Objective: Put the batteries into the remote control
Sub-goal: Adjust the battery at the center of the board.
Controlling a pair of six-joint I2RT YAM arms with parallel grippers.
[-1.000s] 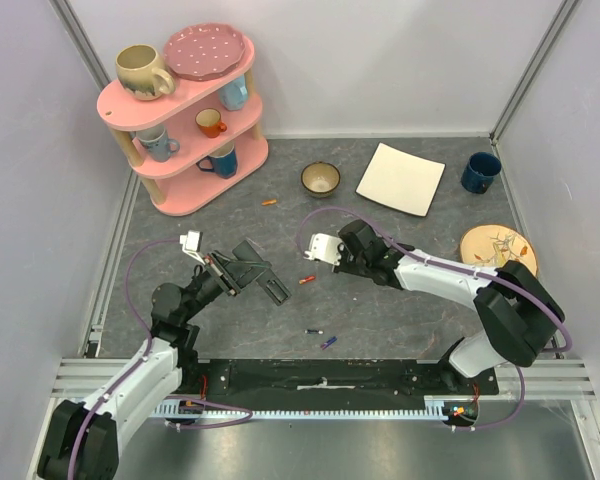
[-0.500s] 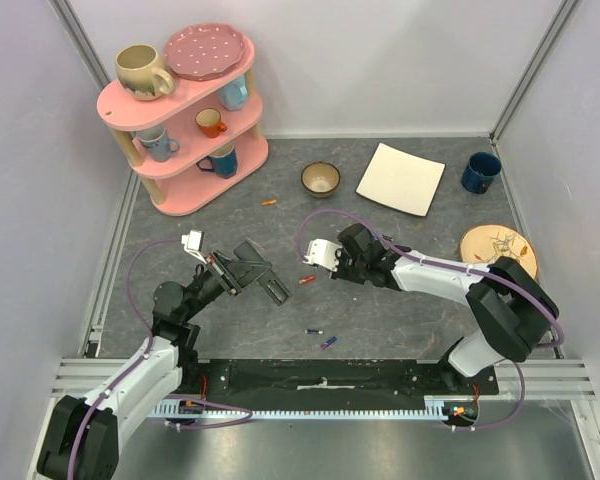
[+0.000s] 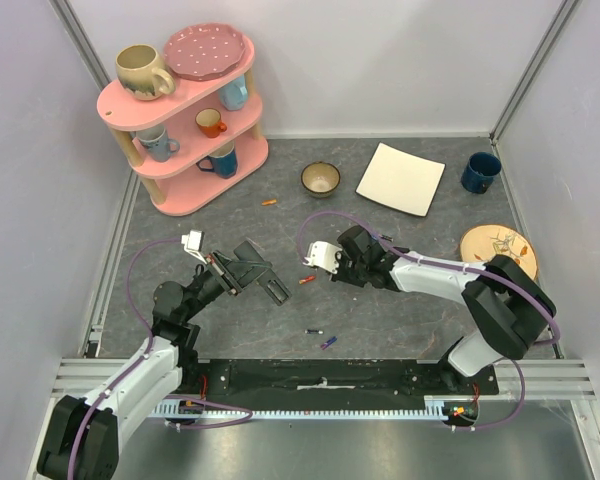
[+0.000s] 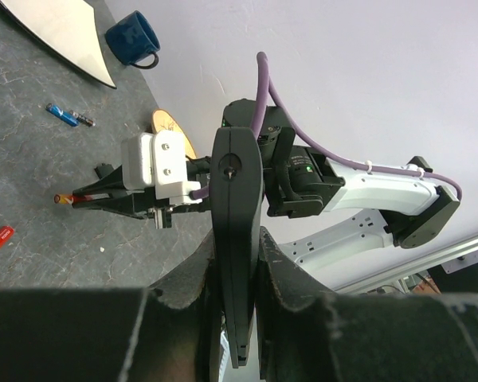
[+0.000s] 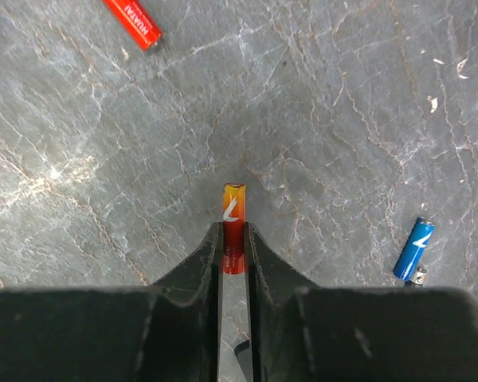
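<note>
Right hand (image 5: 233, 235) empty, barely open near an orange battery (image 5: 233, 208), which lies just beyond the fingertips on the grey surface (image 5: 342, 119). A red battery (image 5: 132, 22) and a blue battery (image 5: 413, 248) lie loose on the surface, apart from this hand. Left hand (image 4: 237, 255) closed on the remote control (image 4: 237, 175), held edge-on near the right hand.

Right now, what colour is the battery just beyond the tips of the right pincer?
The battery is red-orange, yellow-tipped; right wrist view.
</note>
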